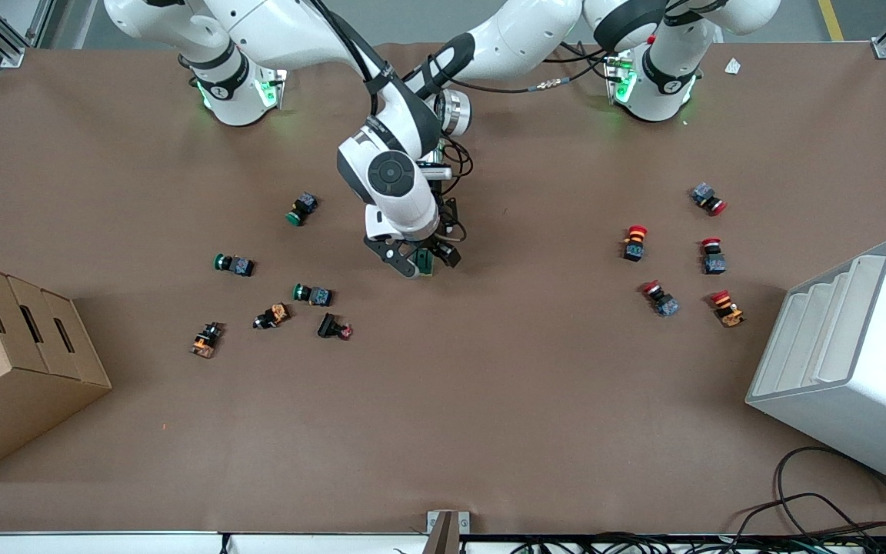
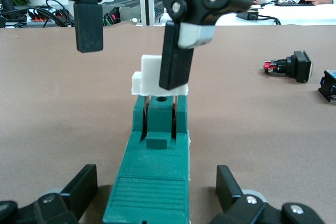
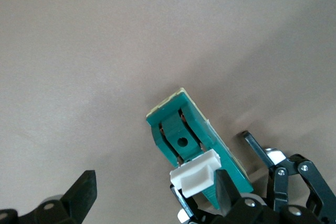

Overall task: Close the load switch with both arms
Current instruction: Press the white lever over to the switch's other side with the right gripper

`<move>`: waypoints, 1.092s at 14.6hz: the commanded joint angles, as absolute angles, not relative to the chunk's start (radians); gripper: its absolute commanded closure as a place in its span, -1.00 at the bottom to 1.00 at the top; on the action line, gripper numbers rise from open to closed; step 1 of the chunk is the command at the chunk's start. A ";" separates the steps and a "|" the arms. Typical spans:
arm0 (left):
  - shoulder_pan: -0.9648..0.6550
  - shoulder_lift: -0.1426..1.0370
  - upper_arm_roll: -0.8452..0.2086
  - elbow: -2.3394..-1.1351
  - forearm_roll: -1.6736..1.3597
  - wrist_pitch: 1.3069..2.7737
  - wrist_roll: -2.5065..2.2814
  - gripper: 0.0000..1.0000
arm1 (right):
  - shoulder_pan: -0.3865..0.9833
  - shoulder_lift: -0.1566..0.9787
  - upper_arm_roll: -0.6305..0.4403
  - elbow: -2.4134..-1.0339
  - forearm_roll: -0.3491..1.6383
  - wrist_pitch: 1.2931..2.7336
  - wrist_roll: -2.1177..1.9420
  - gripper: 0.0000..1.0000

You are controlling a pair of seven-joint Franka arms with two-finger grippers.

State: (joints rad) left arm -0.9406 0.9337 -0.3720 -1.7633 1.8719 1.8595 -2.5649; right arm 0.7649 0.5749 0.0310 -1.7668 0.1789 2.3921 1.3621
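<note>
Closing is under way but not done — the switch (image 2: 152,182) lies on the counter (image 1: 489,400) near its middle, its white lever (image 2: 157,74) raised above the green body and not yet seated between the contacts.

Going left to right in the front view:

- Cardboard box (image 1: 12,362) at the right arm's end of the counter, slots on its side; contents not visible.
- Green-capped buttons (image 1: 234,265) and a few orange and dark ones scattered on the counter between the box and the switch, none inside any container.
- Right gripper (image 2: 131,30) at the switch's lever end. Fingers apart; both stand clear above the lever.
- Left gripper (image 2: 157,192) low at the switch's other end, fingers apart on either side of the green body, not touching it as far as the left wrist view shows.
- Red-capped buttons (image 1: 634,242) loose on the counter toward the left arm's end.
- White tray rack (image 1: 847,362) at that end, its compartments showing nothing in them.

Judgement: both grippers are placed; what is left is steadying the body and pushing the lever down home.
</note>
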 commanded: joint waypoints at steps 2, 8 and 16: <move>-0.945 0.997 -0.365 -1.747 1.881 1.885 -2.585 -0.98 | 0.749 0.607 0.038 -1.723 0.189 2.390 1.332 -1.00; -0.945 1.000 -0.365 -1.746 1.881 1.885 -2.583 -0.98 | 0.750 0.634 0.037 -1.687 0.187 2.388 1.331 -1.00; -0.946 0.999 -0.359 -1.740 1.881 1.885 -2.571 -0.98 | 0.746 0.658 0.037 -1.657 0.184 2.390 1.315 -1.00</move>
